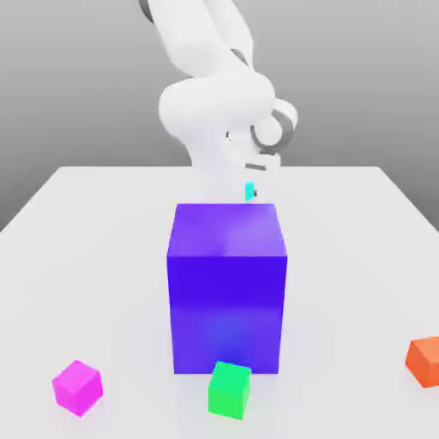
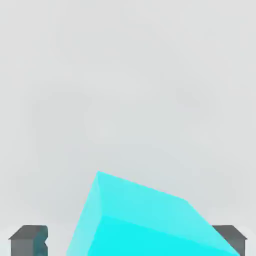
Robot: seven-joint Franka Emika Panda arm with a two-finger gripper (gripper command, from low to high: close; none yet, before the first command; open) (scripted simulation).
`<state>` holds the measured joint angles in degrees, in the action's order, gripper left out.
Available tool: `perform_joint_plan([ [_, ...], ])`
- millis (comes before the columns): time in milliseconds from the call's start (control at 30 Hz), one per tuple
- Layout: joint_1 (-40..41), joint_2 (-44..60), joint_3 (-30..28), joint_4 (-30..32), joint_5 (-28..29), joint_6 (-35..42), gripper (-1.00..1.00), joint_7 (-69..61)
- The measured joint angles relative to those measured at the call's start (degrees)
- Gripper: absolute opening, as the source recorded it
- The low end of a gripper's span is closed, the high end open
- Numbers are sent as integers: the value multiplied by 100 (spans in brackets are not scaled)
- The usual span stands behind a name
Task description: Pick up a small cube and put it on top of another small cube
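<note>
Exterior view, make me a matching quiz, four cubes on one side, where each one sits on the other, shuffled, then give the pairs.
Things:
1. magenta cube
2. green cube
3. orange cube
4. cyan cube

Places:
A. at the exterior view's right edge
B. behind the big blue-violet cube, near the arm
C. near corner, the exterior view's left
D. just in front of the big cube

Pairs: 1-C, 2-D, 3-A, 4-B
</note>
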<state>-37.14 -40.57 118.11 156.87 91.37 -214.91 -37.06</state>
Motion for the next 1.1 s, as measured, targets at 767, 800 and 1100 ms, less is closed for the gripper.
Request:
perform_joint_plan([
  [767, 394, 1624, -2022, -473, 1659, 733, 100, 1353],
  [800, 636, 1744, -2095, -496, 1527, 861, 100, 1208],
  [1100, 2815, 3108, -2720, -750, 616, 2306, 100, 1],
])
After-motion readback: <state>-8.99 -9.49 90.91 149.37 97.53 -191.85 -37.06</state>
